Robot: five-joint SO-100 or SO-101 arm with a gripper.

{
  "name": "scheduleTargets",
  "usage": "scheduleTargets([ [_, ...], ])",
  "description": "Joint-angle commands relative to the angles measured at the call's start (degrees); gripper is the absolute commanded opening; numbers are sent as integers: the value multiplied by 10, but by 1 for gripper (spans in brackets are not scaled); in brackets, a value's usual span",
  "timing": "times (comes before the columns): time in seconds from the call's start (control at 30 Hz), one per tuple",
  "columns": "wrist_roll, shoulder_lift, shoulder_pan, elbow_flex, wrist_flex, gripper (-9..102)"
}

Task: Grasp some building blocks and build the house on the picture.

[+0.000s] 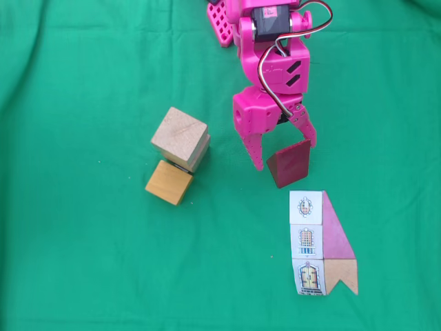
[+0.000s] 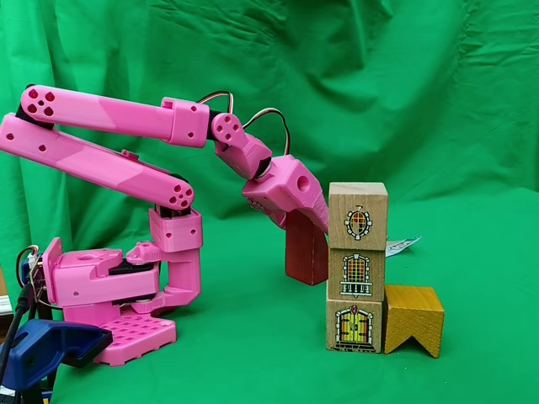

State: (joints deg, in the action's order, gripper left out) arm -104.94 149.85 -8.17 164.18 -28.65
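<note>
Hand (image 1: 284, 160) open around dark red wedge (image 1: 289, 164), not yet holding its flat sides. Wood looks light, rigid, smooth; sloped face likely slips, so flats seem the safer hold.

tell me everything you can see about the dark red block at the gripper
The dark red block looks like painted wood, with a slanted face in the top fixed view. In the side fixed view it stands upright on the green cloth. The pink gripper straddles its top, still open around it, apart from the other blocks.
</note>
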Motion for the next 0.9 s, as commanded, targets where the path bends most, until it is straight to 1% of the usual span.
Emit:
scheduleTargets([
  [0.0, 5, -1, 3, -28, 10, 41],
  [0.1, 5, -1, 3, -27, 10, 40],
  [0.3, 4, -1, 2, -27, 10, 28],
  [0.4, 4, 0, 2, -27, 10, 25],
  [0.87, 4, 4, 2, -27, 10, 24],
])
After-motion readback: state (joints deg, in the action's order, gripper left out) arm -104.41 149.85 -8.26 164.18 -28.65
